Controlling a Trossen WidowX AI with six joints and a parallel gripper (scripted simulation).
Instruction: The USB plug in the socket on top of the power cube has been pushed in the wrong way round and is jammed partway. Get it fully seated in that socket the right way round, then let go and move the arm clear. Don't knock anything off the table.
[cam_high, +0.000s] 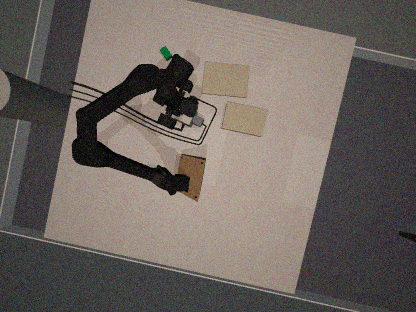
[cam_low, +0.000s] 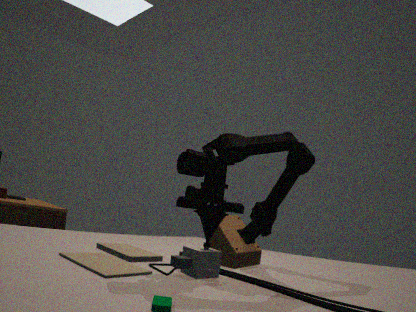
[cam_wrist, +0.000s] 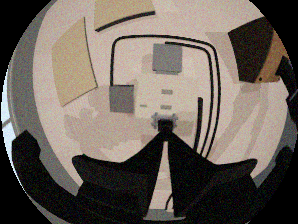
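The power cube (cam_low: 206, 265) (cam_wrist: 150, 97) sits on the table, with a pale top holding small slots in the wrist view. My gripper (cam_low: 206, 244) (cam_wrist: 165, 136) points down over it and is shut on the USB plug (cam_wrist: 165, 124), a small dark block with a greyish shape around it, near the lower edge of the cube's top in the wrist view. The fingertips are right at the top of the cube in the exterior view. How deep the plug sits and which way round it faces cannot be told. In the top view the arm hides most of the cube.
Grey plugs (cam_wrist: 167, 57) (cam_wrist: 121, 99) stick out from the cube's sides. Black cables (cam_high: 209, 125) (cam_wrist: 216, 85) loop around it. Two tan boards (cam_high: 225, 79) (cam_high: 244, 119), a green block (cam_high: 166, 53) (cam_low: 162, 303) and a brown wedge-shaped block (cam_high: 194, 167) (cam_low: 240, 257) stand around.
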